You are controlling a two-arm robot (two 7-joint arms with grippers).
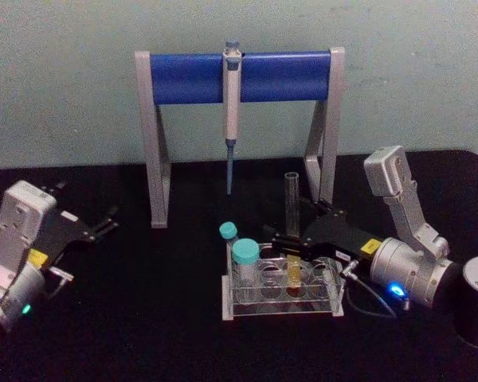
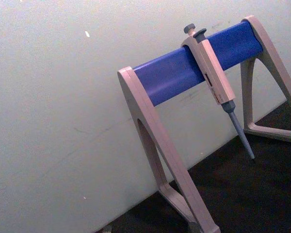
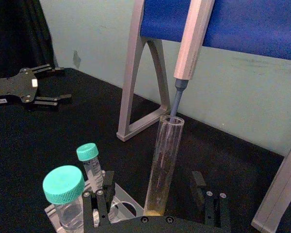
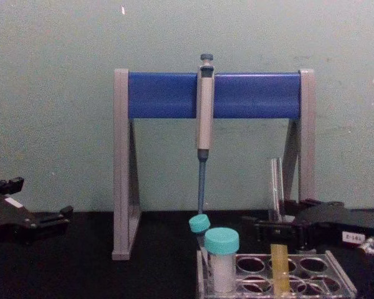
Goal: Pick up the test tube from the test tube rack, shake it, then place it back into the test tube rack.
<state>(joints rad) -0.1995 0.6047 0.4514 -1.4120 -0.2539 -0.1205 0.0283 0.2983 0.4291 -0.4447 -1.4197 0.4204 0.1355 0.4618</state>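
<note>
Straddled the test tube (image 1: 291, 208) in the test tube rack (image 1: 251, 312).
Held right gripper (image 1: 291, 245) spread, untouching; parked left gripper (image 1: 103, 223) spread at left.

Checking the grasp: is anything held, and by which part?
Nothing. The right gripper stands open around the lower part of the test tube, not touching it; the left gripper lies parked, open.
</note>
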